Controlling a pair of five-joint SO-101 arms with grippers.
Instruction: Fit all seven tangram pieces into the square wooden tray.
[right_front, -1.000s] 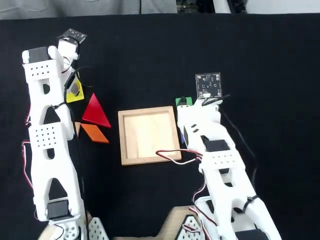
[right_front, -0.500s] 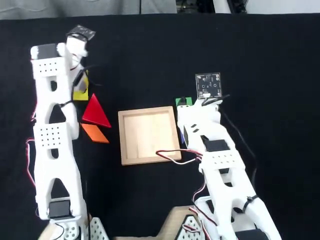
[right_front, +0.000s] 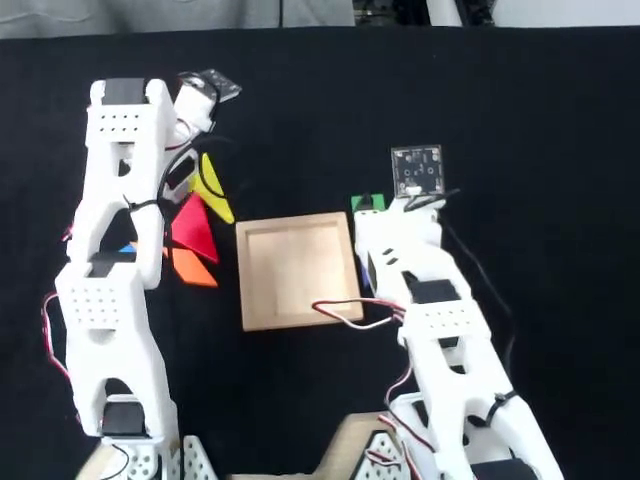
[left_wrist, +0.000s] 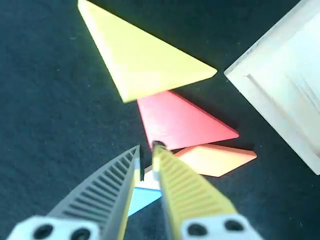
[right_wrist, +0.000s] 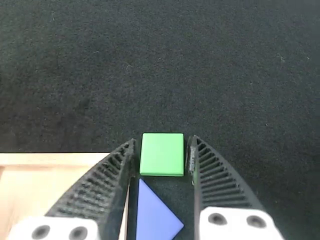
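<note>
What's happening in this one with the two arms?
The left gripper, shut, hangs over a cluster of yellow triangle, red triangle and orange parallelogram beside the wooden tray. The right gripper is open around the green square, with a blue triangle next to it by the tray's other side. The pieces in view lie on the black cloth, outside the tray.

Bright, even light; the wooden tray (left_wrist: 280, 95) glares pale against the matte black table (left_wrist: 40, 100).

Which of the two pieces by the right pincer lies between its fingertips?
The green square. It lies between the open fingertips of the right pincer, while the blue triangle lies behind it, toward the pincer's base.
</note>
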